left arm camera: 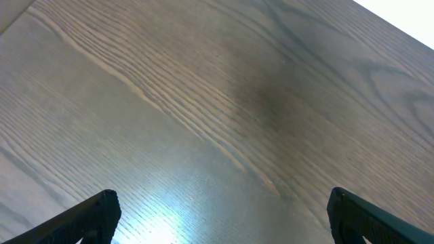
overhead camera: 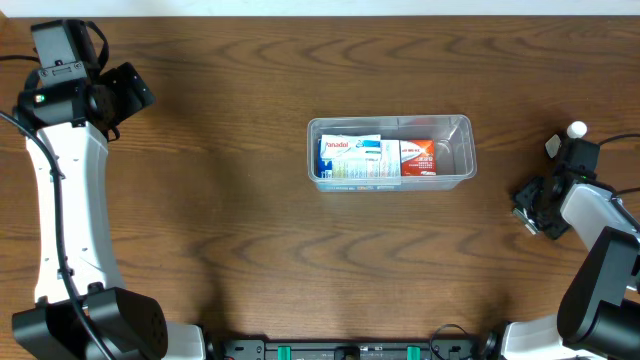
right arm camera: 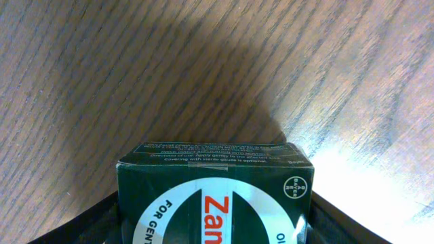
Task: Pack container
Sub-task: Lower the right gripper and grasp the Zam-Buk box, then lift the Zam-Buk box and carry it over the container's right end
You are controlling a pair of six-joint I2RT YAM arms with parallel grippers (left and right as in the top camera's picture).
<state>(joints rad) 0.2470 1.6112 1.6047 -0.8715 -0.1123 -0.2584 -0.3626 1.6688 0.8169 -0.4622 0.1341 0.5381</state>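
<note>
The clear plastic container [overhead camera: 391, 182] sits on the table right of centre. It holds a white and blue box [overhead camera: 340, 158], a pale box [overhead camera: 384, 160] and a red and white box [overhead camera: 418, 158]; its right end is bare. My right gripper [overhead camera: 529, 207] is near the right edge and closing on a dark green box [right arm camera: 214, 190] with a white ring and red letters, which rests on the wood. My left gripper [overhead camera: 132, 90] is at the far left back, open and empty over bare wood [left arm camera: 220, 211].
The wooden table [overhead camera: 220, 200] fills all views. The left arm's white links run down the left edge [overhead camera: 65, 200]. The right arm's white link lies at the right edge [overhead camera: 600, 215].
</note>
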